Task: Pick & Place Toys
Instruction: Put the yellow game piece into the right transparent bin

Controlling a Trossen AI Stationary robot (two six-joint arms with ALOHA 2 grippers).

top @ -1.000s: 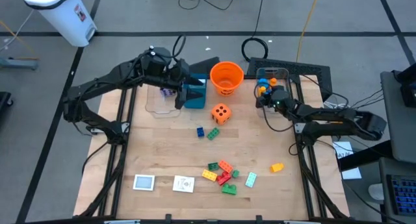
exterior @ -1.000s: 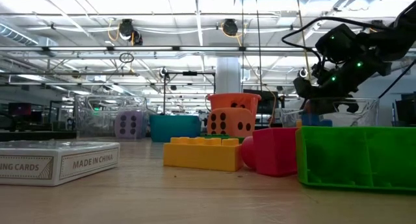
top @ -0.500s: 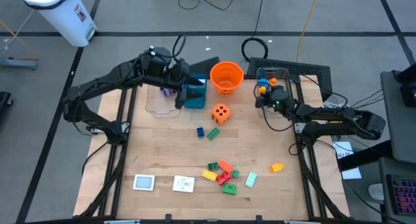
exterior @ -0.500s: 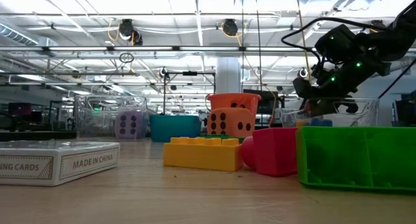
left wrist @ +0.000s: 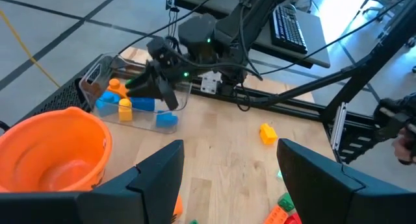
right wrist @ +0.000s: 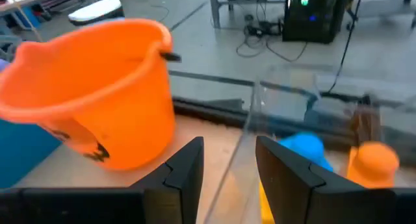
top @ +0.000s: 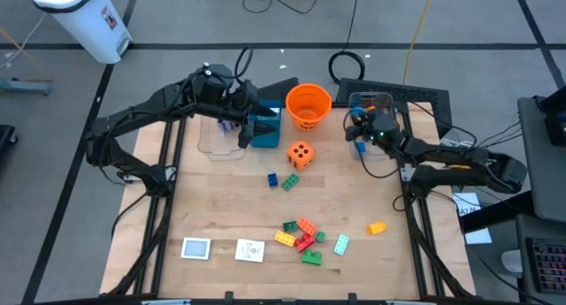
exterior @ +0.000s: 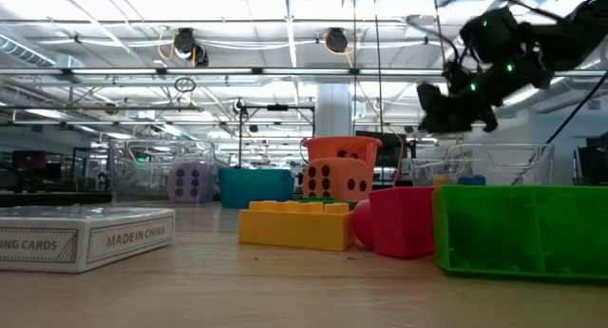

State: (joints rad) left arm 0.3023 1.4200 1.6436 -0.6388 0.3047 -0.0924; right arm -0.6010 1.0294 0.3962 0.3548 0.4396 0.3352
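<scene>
The right jaws [top: 358, 128] stand apart with nothing between them, as the right wrist view shows, and they hang above the near wall of the clear bin [top: 371, 102] at the far right of the tabletop [top: 221, 199]. The left jaws [top: 250, 121] are also parted and empty, hovering over the teal box [top: 265, 128] beside the orange bucket [top: 308, 106].

The main risk I see is at the bin wall. The right jaws sit just over its thin clear rim, so a careless sweep toward the middle could clip the wall and drag or tip the bin, spilling the bricks [left wrist: 120, 104] already lying in it. The bucket stands just beside that path, and a wide swing could knock it. The two arms are near each other across the bucket, so a crossing reach could make them bump.

None of the loose toys are within reach of either jaws. The orange die [top: 301, 155] lies nearest, between the two arms and just in front of the bucket. A blue and a green brick [top: 281, 181] lie a little nearer the front. The main cluster of bricks [top: 305, 239], a lone yellow brick [top: 378, 227] and two white cards [top: 223, 249] lie well apart from both, toward the front edge.
</scene>
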